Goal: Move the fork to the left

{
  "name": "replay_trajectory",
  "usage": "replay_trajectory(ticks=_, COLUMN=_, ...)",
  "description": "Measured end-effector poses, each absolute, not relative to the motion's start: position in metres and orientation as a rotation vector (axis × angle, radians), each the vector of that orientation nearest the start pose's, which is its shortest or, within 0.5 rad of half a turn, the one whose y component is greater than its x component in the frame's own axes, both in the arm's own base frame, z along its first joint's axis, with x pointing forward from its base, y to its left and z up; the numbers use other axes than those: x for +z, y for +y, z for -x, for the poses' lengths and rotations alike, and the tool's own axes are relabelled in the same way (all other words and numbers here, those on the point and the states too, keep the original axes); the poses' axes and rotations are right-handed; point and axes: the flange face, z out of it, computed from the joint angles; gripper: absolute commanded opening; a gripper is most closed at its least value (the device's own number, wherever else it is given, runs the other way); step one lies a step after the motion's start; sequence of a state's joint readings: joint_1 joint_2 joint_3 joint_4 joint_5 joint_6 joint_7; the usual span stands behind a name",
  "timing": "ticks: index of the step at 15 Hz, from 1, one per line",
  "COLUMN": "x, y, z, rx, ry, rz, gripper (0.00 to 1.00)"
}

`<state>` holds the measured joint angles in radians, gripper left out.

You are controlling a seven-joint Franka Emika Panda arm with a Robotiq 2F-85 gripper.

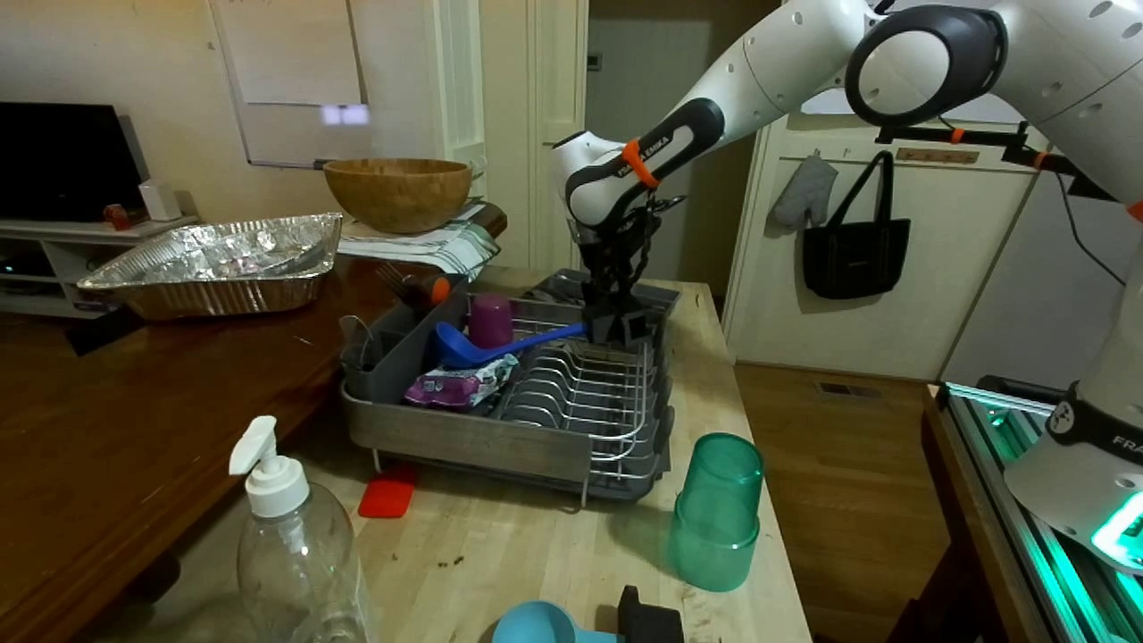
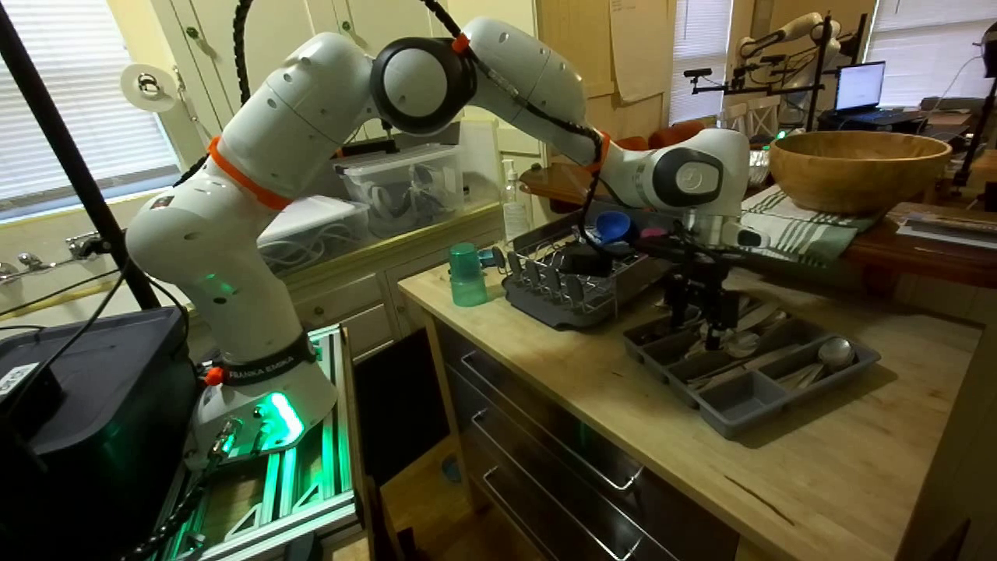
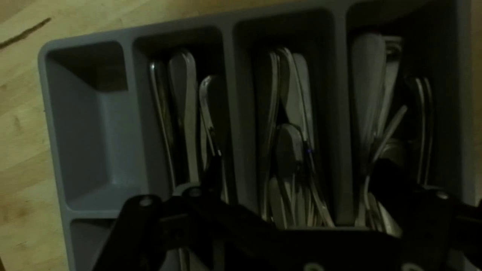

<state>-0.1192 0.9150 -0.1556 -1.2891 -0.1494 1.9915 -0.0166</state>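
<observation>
A grey cutlery tray stands on the wooden counter and fills most of the wrist view. Its long compartments hold metal cutlery, mostly showing handle ends in the wrist view. I cannot tell which of these pieces is a fork. My gripper points down over the tray. In the wrist view its dark fingers are wide apart, one over the second long compartment and one over the right-hand one. Nothing is held between them. In an exterior view the gripper shows behind the dish rack, with the tray mostly hidden.
A grey dish rack stands beside the tray, holding a blue ladle, a purple cup and a fork-like utensil. Green cups stand near the counter edge. A wooden bowl rests on the neighbouring table.
</observation>
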Motion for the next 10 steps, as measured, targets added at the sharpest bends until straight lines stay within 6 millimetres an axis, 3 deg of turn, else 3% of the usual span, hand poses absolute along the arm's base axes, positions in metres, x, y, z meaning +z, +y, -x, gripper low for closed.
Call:
replay_trajectory(ticks=7, x=0.178, y=-0.168, z=-0.7, rx=0.505, ry=0.204, rz=3.389, gripper=0.97)
replay_trajectory(ticks=8, x=0.177, y=-0.165, z=-0.701, rx=0.512, ry=0.19, rz=3.399, gripper=0.73)
replay_trajectory(ticks=10, x=0.175, y=-0.16, z=-0.702, rx=0.518, ry=0.162, rz=3.415, gripper=0.67)
